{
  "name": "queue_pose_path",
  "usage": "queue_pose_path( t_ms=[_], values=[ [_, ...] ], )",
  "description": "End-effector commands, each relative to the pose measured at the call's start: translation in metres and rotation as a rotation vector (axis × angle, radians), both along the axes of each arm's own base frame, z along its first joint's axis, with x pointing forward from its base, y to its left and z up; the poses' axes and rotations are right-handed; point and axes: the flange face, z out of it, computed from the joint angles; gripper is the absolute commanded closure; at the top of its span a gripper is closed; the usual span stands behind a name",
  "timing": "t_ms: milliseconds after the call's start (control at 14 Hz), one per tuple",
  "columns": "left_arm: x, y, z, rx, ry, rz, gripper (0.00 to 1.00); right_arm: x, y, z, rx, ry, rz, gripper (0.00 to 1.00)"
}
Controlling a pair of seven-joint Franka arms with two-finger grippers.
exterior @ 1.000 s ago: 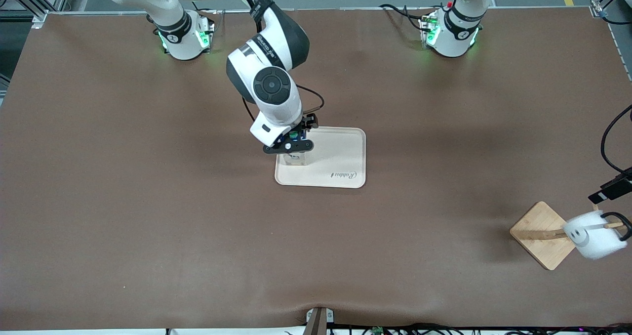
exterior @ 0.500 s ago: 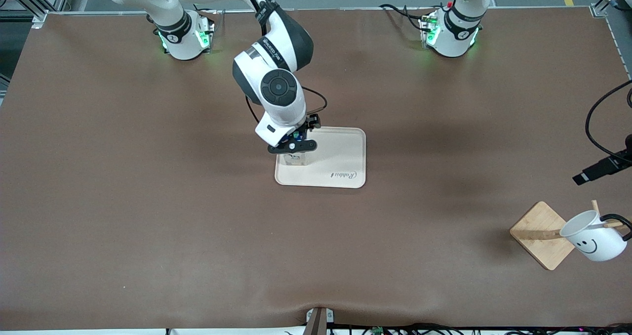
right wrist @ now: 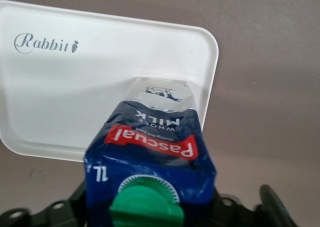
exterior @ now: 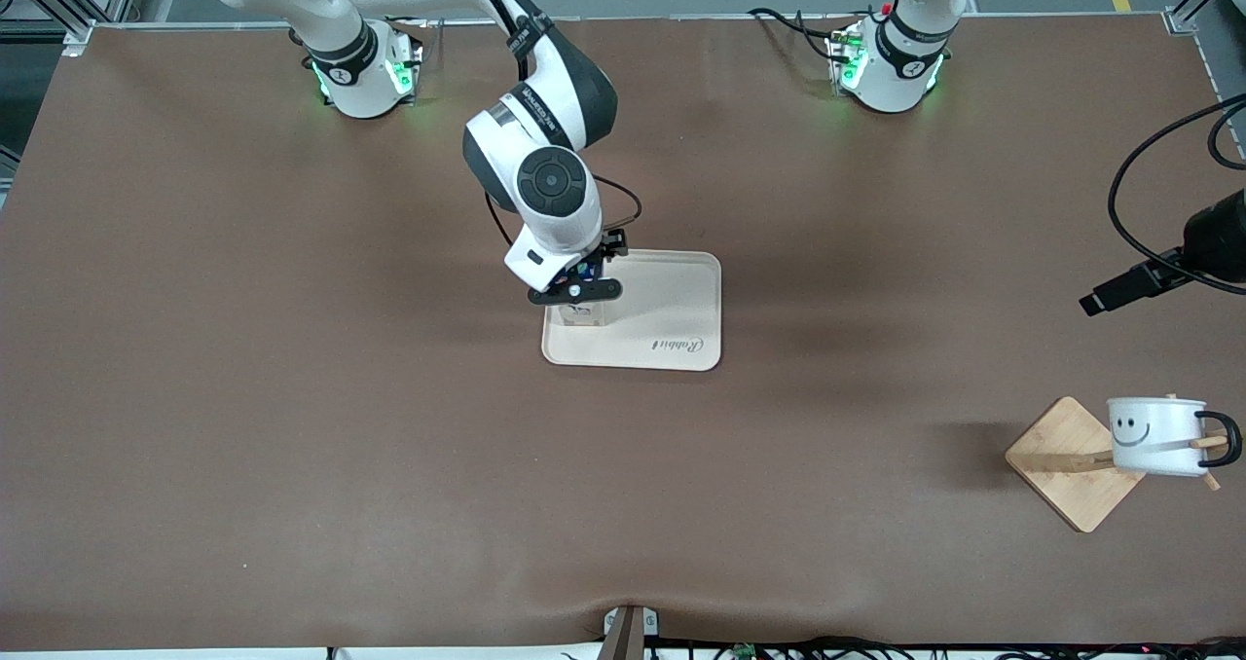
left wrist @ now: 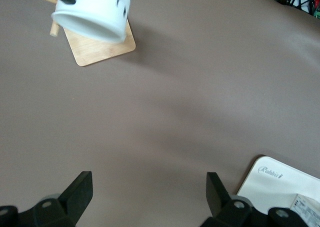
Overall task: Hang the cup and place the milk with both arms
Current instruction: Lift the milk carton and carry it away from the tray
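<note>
Nearest the front camera, toward the left arm's end of the table, the cup (exterior: 1155,435) is hanging by its black handle on a peg of the wooden stand (exterior: 1069,464), its smiley face showing. The left gripper (left wrist: 149,197) is hovering over bare brown table (exterior: 292,397) near the stand, its fingers spread wide and holding nothing. Farther from the camera, near the table's middle, the cream tray (exterior: 672,324) is lying flat, and the milk (right wrist: 150,167) is standing upright on the tray's corner nearest the right arm's end. The right gripper (exterior: 574,290) is sitting around the carton's top, but whether it is gripping the carton cannot be told.
</note>
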Motion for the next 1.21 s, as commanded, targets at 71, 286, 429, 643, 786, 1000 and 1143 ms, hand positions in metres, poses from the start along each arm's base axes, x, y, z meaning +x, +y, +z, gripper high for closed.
queue_pose_path(
  t_ms=[71, 286, 429, 643, 786, 1000, 1143],
  values=[
    [-0.009, 0.006, 0.028, 0.038, 0.04, -0.008, 0.0, 0.004, 0.0, 0.015, 0.026, -0.017, -0.018, 1.0],
    [-0.011, -0.005, 0.032, 0.08, 0.045, -0.077, 0.0, 0.024, -0.023, 0.054, 0.001, 0.048, -0.049, 1.0],
    [-0.015, -0.011, 0.036, 0.103, 0.051, -0.117, 0.0, 0.038, -0.053, 0.088, -0.025, 0.122, -0.083, 1.0],
    [-0.027, -0.024, 0.064, 0.129, 0.014, -0.156, 0.0, 0.055, -0.115, 0.136, -0.023, 0.147, -0.147, 1.0],
    [-0.035, -0.026, 0.07, 0.156, 0.017, -0.208, 0.0, 0.06, -0.158, 0.162, -0.034, 0.12, -0.186, 1.0],
    [-0.049, -0.034, 0.073, 0.155, 0.06, -0.25, 0.0, 0.069, -0.24, 0.187, -0.021, 0.09, -0.218, 1.0],
    [-0.063, -0.048, 0.072, 0.163, 0.06, -0.27, 0.0, 0.074, -0.301, 0.19, 0.007, 0.092, -0.182, 1.0]
  ],
)
